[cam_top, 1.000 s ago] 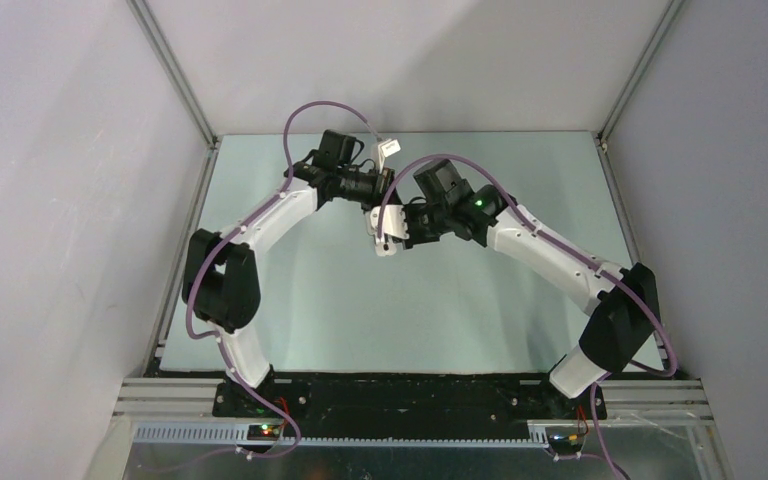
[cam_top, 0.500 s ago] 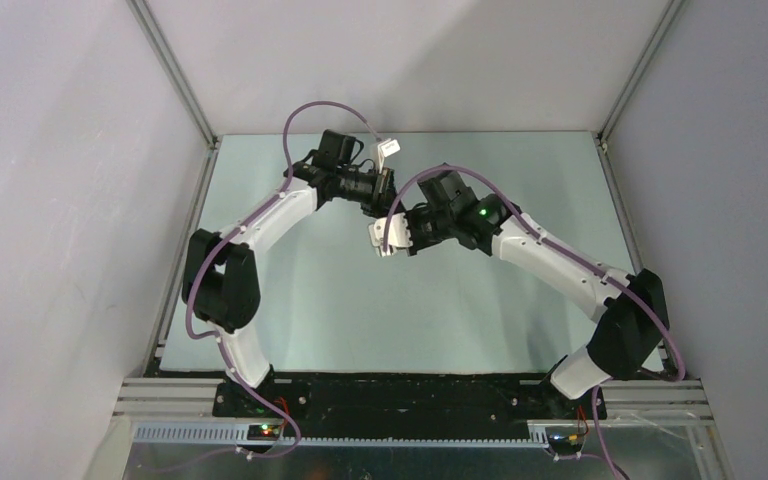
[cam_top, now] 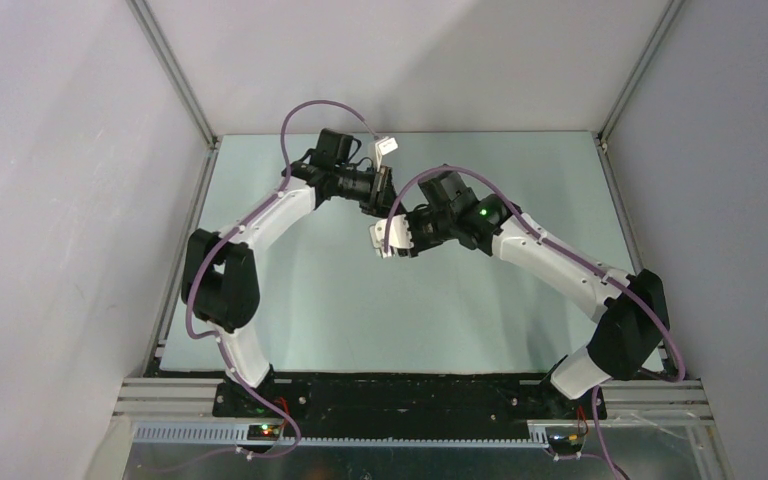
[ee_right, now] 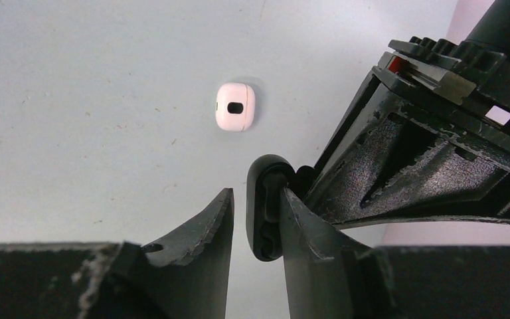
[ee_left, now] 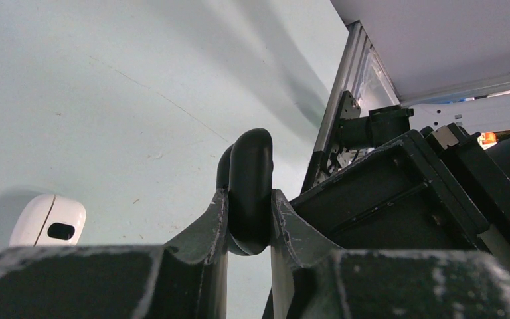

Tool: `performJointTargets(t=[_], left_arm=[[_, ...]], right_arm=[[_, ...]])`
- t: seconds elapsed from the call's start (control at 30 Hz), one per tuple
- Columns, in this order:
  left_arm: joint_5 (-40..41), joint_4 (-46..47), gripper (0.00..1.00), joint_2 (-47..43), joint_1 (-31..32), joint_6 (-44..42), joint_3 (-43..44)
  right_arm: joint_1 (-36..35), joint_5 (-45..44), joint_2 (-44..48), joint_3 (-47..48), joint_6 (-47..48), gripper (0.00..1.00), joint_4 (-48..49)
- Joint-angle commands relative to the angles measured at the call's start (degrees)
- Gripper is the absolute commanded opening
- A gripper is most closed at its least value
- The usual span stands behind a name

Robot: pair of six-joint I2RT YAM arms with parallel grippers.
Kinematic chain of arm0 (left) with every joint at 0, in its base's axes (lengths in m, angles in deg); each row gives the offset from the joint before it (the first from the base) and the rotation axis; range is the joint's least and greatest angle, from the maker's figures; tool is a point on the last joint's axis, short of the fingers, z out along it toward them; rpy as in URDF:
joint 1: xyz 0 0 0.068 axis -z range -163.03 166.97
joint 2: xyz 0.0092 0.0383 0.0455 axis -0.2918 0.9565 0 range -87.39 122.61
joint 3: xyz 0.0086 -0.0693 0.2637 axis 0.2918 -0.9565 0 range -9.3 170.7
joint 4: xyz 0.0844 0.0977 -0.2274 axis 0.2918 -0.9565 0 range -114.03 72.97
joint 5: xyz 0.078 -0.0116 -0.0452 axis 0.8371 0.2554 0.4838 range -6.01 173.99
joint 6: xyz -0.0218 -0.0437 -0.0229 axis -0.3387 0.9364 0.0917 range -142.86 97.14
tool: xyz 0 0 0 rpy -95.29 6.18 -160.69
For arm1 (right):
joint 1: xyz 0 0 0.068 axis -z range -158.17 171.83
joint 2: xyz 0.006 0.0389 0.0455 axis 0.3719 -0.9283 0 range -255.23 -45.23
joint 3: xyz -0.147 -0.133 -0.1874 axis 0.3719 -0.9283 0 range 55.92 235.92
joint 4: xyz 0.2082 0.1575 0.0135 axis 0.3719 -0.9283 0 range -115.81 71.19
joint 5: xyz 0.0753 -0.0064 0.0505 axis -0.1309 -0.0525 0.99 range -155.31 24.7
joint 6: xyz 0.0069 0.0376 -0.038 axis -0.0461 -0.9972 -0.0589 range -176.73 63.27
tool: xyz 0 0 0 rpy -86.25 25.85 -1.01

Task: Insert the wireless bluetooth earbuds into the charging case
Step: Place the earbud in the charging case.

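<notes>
My left gripper (ee_left: pixel 249 199) is shut on a black pebble-like charging case (ee_left: pixel 251 173) and holds it edge-on above the table. In the right wrist view the same black case (ee_right: pixel 260 176) stands between the open fingers of my right gripper (ee_right: pixel 257 194). It rests against the right finger, with a gap to the left finger. A white charging case (ee_right: pixel 234 106) lies closed on the table beyond; it also shows in the left wrist view (ee_left: pixel 46 222). No earbud can be made out apart from the cases. In the top view both grippers (cam_top: pixel 380 197) (cam_top: pixel 385 243) meet at mid-table.
The pale green table (cam_top: pixel 340 300) is walled by grey panels with metal corner posts (cam_top: pixel 175 75). Purple cables loop above both arms (cam_top: pixel 300 110). The right arm's black wrist body (ee_left: pixel 398 199) fills the right side of the left wrist view.
The right arm has shifted a little, its gripper opening and its elbow moving to the right. The left arm has barely moved and still holds the black case.
</notes>
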Motion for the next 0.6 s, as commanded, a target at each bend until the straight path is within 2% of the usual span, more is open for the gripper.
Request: performJointTargets(t=[0.0,0.27,0.57], left_arm=[[-4.6,0.3,0.0,-2.1,0.2,0.3,1.3],[-4.9,0.3,0.0,-1.9,0.2,0.4,1.3],[-5.1,0.3,0.0,-1.6,0.2,0.5,1.3]], right_arm=[[0.9,-1.4,1.7,2.8,-3.5,0.37,1.0],[0.8,-1.4,3.4,5.1,-6.2,0.42,6.4],[0.8,-1.0,6.6,2.8,-6.2,0.43,10.0]])
